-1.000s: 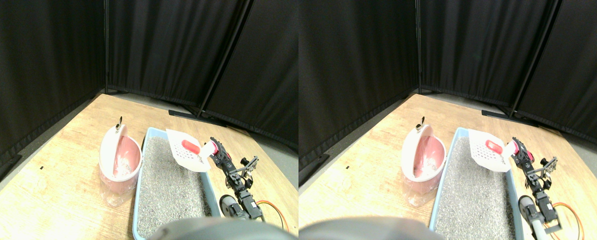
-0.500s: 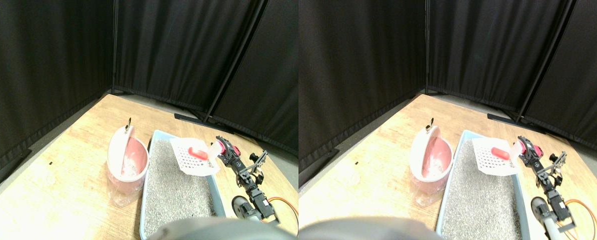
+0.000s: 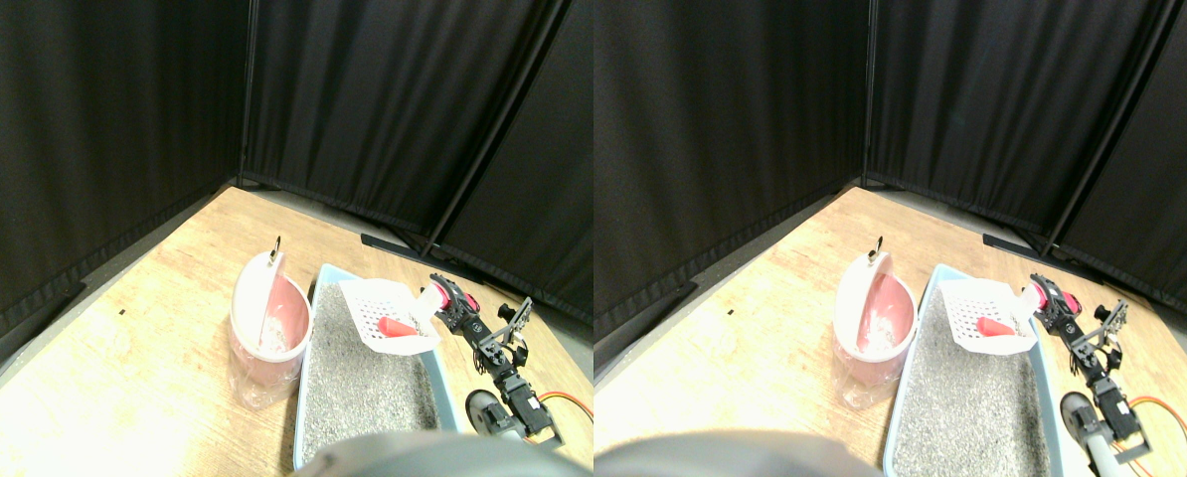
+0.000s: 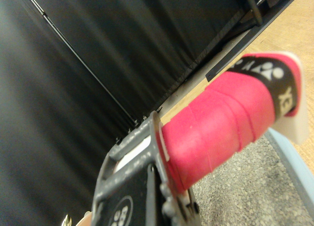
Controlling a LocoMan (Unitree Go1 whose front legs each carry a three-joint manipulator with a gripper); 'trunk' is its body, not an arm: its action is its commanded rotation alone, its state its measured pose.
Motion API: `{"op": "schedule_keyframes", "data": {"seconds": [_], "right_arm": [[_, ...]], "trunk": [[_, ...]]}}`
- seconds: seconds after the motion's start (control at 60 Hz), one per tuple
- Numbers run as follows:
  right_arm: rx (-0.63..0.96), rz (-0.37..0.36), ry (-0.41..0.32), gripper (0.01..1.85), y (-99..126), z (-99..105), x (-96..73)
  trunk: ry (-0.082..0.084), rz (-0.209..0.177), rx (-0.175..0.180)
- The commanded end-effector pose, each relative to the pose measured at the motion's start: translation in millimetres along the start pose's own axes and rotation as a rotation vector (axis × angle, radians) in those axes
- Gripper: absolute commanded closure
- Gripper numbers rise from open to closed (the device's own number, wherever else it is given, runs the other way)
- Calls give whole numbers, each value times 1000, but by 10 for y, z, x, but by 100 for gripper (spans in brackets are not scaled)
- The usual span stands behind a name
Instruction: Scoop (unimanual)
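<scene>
A white slotted scoop hangs just over the far end of the light-blue litter tray, which is filled with grey litter. A small red piece lies in the scoop near its nearer edge. My right gripper reaches in from the lower right and is shut on the scoop's pink-wrapped handle; that handle fills the middle of the wrist view. Left of the tray stands a pink bin with its white lid tipped up.
The tray and bin rest on a wooden board ringed by black curtains. A curtain stand's dark foot lies behind the tray. An orange cable loops beside the arm at the lower right.
The camera has shifted, so the whole scene sits further right. The scoop's tilt has changed only a little, and the red piece has slid to its nearer edge.
</scene>
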State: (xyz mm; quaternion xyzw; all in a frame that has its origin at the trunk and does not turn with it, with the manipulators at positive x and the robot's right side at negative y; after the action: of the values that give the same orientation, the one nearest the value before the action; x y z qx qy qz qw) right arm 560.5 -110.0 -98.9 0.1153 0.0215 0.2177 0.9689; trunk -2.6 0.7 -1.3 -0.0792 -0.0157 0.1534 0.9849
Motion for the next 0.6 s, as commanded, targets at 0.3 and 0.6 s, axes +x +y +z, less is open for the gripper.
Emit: {"op": "schedule_keyframes", "data": {"seconds": [0.3,0.6], "right_arm": [[-5,20,-1,180,152,50,124],[-90,53,42,180,285,36,289]], "trunk": [[-1,57,-11],[-4,74,-18]]}}
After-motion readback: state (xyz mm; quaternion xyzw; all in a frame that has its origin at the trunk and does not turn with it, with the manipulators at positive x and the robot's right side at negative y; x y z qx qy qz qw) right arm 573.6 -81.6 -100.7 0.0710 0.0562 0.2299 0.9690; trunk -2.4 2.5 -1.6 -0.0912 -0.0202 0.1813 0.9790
